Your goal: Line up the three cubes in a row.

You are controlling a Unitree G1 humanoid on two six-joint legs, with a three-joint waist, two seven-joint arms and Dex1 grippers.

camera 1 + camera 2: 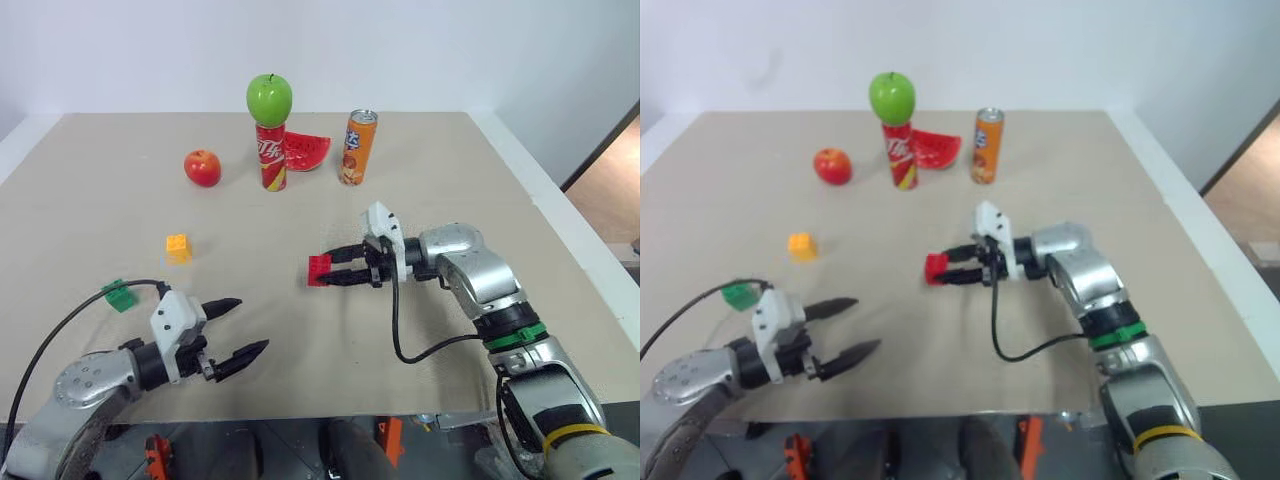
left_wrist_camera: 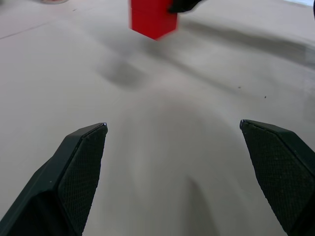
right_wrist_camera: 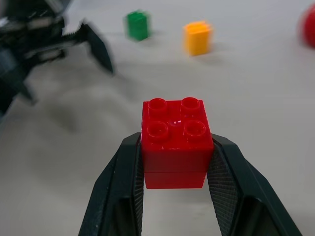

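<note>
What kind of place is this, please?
Probably a robot test lab, not a home: a plain beige table against a bare white wall, with staged props, like a green apple balanced on a can.

A test lab: props on a bare table (image 1: 90,250), white walls.
</note>
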